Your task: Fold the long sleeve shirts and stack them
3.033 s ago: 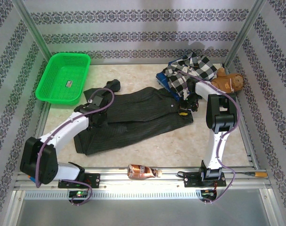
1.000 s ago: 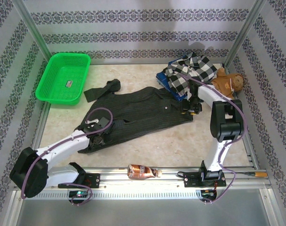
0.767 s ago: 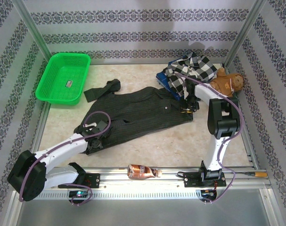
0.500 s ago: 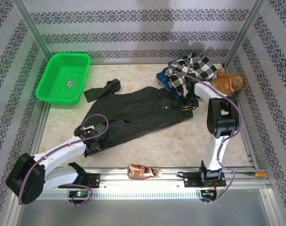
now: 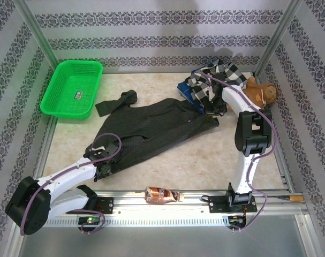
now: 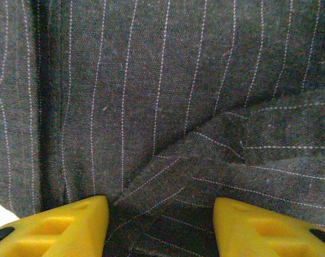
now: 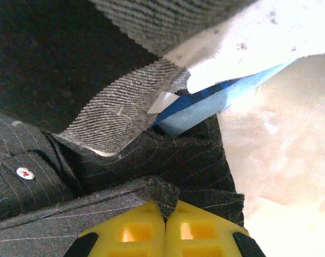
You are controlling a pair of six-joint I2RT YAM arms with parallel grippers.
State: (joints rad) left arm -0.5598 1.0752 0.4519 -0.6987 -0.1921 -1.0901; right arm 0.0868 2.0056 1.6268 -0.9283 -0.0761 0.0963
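After drawing the charcoal pinstriped shirt (image 5: pixel 151 126) straighter along the 7-to-2 o'clock line, holds it with right gripper (image 7: pixel 165 211) clamped on its far edge and left gripper (image 6: pixel 161 217) spread wide over the near hem, likely ready to fold.

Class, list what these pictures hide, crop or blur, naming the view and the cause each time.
1. The blue garment: top view, mostly buried under the checked shirt; its type is unclear.
2. The left gripper: left wrist view, fingers cut off by the bottom edge.
3. The tag in the green basket: top view, too small to read.
4. Near hem of the dark shirt: top view, covered by the left arm.
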